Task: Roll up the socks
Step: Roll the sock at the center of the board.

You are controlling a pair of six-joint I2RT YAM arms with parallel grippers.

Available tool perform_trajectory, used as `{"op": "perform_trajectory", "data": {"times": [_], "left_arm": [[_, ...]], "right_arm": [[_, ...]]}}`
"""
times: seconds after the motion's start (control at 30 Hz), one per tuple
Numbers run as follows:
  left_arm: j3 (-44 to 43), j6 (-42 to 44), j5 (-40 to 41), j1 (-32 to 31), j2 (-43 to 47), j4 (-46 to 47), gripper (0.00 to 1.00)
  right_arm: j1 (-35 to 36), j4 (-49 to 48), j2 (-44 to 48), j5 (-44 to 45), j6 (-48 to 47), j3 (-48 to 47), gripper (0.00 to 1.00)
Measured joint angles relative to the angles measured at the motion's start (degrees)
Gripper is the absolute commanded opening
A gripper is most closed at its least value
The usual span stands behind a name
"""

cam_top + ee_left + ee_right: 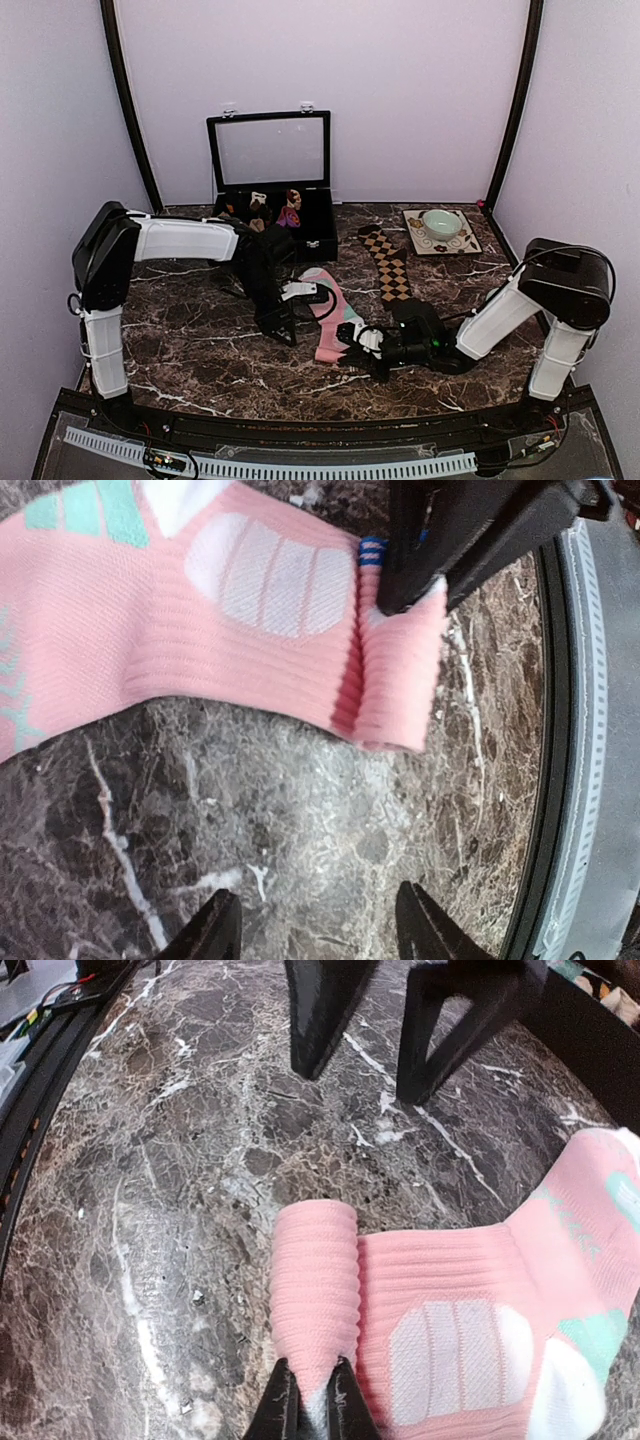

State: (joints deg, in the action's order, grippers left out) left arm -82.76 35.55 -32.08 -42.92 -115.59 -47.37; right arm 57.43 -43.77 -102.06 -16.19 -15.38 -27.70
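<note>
The marble table [200,350] gives you a flat bed to roll on, and the clutter sits along its far edge, out of the working patch. That clutter is the black case [268,118] with its lid up and small bundles [258,203] inside, and at far right a patterned tile [470,245] carrying a green bowl [441,222]. The brown diamond sock [390,268] lies stretched out right of centre, apart from both arms; judging by that, it waits its turn. The pink sock [460,1290] lies flat at the near centre, running far to near, with the two arms reaching in from either side of it. Its near end is turned over into one fat fold [315,1280], so I judge the roll to be barely started. Your right gripper [313,1365] is clenched on the edge of that fold, with pink fabric pinched between the fingers. That grip seems there to stop the first turn springing flat. Your left gripper [316,892] is released, its fingers apart over bare marble just beside the fold and touching no cloth. That leaves it free to take a new bite. For the next move you probably want the left to catch the other side of the fold, so both ends turn together. If only one corner is driven, the roll is likely to go conical, and soft ribbed knit like this slips loose easily.
</note>
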Motion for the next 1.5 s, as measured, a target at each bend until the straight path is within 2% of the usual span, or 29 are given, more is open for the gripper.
{"op": "perform_trajectory", "data": {"times": [0.13,0.27,0.4,0.6,0.93,1.07,1.17,1.27,1.4,1.47,1.5], "left_arm": [[5.2,0.5,-1.2,-0.3,7.3,5.6,0.55],[7.9,1.8,-4.6,-1.2,10.3,9.9,0.52],[10.7,3.7,-5.5,-3.4,10.4,14.1,0.5],[11.6,5.9,-2.6,-8.2,8.0,19.1,0.48],[9.2,6.7,-0.5,-8.6,3.7,24.0,0.43],[8.9,7.5,0.0,-8.6,2.3,24.6,0.37],[8.6,8.0,0.1,-8.6,1.5,24.5,0.25],[7.7,8.3,0.5,-8.6,0.4,24.4,0.01],[5.8,8.0,0.2,-8.2,-0.8,22.9,0.0],[4.7,7.9,-0.6,-7.9,-1.7,22.1,0.0],[4.1,7.8,-1.1,-7.8,-2.1,21.8,0.0]], "right_arm": [[-1.9,0.5,-0.8,-3.8,4.5,-0.8,0.0],[-3.9,1.8,-2.1,-8.2,9.5,-2.6,0.0],[-5.4,2.7,-3.1,-11.8,14.4,-3.3,0.0],[-7.0,3.8,-4.1,-15.6,20.2,-4.5,0.0],[-8.7,5.1,-5.7,-20.3,24.1,-6.2,0.0],[-8.9,5.8,-5.8,-20.7,24.3,-6.5,0.0],[-9.1,6.1,-5.8,-20.9,24.5,-6.7,0.0],[-9.2,6.6,-5.8,-21.2,24.5,-6.9,0.07],[-9.2,6.6,-5.5,-20.9,24.0,-6.6,0.18],[-9.2,6.3,-4.5,-19.8,23.8,-5.5,0.4],[-9.2,6.2,-3.7,-19.3,24.0,-4.7,0.46]]}}
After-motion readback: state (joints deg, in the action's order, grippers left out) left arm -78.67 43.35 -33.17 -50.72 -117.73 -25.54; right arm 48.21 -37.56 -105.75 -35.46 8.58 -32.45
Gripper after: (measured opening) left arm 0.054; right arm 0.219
